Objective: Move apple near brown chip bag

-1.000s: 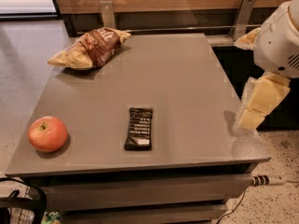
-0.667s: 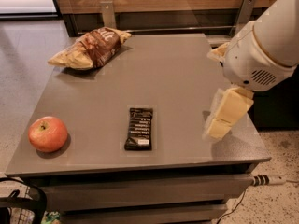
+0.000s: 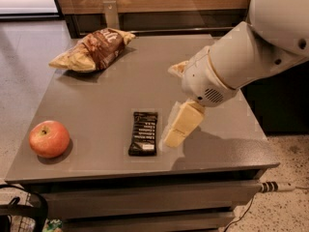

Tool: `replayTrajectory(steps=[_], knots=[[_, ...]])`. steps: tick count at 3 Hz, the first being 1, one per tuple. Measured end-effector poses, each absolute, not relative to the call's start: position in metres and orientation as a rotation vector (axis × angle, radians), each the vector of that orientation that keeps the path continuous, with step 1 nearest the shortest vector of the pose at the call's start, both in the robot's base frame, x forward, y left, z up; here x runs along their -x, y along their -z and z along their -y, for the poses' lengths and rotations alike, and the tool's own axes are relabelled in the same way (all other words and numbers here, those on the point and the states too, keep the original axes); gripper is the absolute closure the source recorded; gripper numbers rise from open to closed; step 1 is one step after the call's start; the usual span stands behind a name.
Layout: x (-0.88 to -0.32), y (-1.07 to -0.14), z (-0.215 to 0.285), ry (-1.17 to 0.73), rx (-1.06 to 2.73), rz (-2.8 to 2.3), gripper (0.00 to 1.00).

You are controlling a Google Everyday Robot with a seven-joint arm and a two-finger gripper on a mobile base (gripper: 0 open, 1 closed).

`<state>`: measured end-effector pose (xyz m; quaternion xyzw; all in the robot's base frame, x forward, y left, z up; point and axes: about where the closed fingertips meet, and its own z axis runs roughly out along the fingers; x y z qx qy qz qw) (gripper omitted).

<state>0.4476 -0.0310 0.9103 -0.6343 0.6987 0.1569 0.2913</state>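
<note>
The red-orange apple point(image 3: 49, 138) sits at the front left corner of the grey table point(image 3: 111, 93). The brown chip bag point(image 3: 93, 50) lies crinkled at the back left of the table. My gripper point(image 3: 179, 127) hangs from the white arm over the front middle of the table, just right of a black wrapped bar. It is far right of the apple and holds nothing that I can see.
A flat black wrapped bar point(image 3: 144, 133) lies at the front middle, between apple and gripper. The white arm point(image 3: 256, 47) reaches in from the right. A wooden wall runs behind the table. A cable point(image 3: 277, 186) lies on the floor at the right.
The arm has swung left from the table's right edge to over the front middle, next to the black bar. The apple, bag and bar have not moved.
</note>
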Motion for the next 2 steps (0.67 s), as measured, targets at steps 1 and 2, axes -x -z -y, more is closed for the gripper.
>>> replayTrajectory(steps=[1,2], knots=[[-0.448,-0.91,0.031,-0.418,1.691,-1.863,0.0],[-0.438,-0.914,0.009,-0.429,1.696,-1.806,0.0]])
